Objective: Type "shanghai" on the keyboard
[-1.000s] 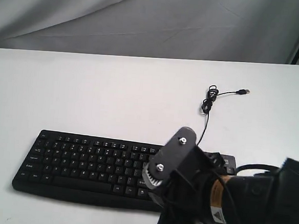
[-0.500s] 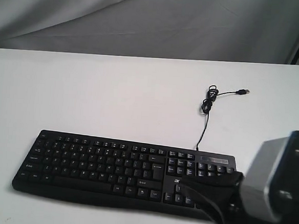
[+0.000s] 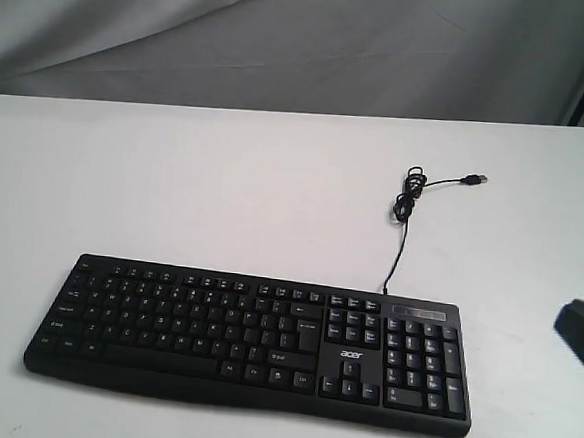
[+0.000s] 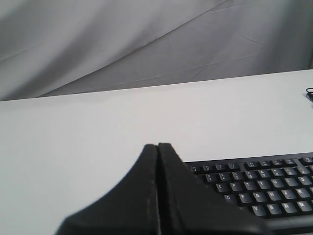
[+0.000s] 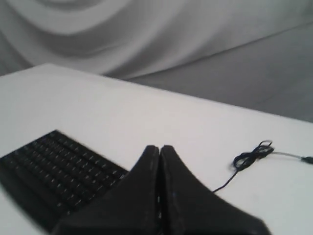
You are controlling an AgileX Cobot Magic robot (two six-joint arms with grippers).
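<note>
A: Claws first. What do we log?

B: The left gripper (image 4: 157,147) has both fingers pressed flat together with nothing between them. The right gripper (image 5: 159,147) is the same, tips meeting and nothing pinched. In each wrist view the keyboard (image 3: 254,337) lies beyond the tips, and no key is touched.

A: And the exterior view?

B: Only a dark piece of the right arm (image 3: 582,332) shows at the picture's edge, well apart from the keys. We see no fingertip over the keyboard.

A: Progress on "shanghai"?

B: We cannot read it off. No key looks held down and no screen is in view. The USB plug (image 3: 478,179) lies loose on the table (image 3: 205,173), joined to nothing. Our judgement is that no letter is being struck now. Whether all eight are done or all eight are left, the pictures do not settle.

A: The keyboard itself?

B: It is black and wide, with small white legends and a gently curved front edge. In the exterior view the number pad is at its right end, and an "acer" mark sits above the arrow keys. It lies flat toward the near side of the white table, slightly skewed. The thin black cable (image 3: 403,232) leaves its back edge, runs toward the far side and ends in a small bundled loop just beside the plug. Grey cloth (image 3: 285,38) hangs behind.
</note>
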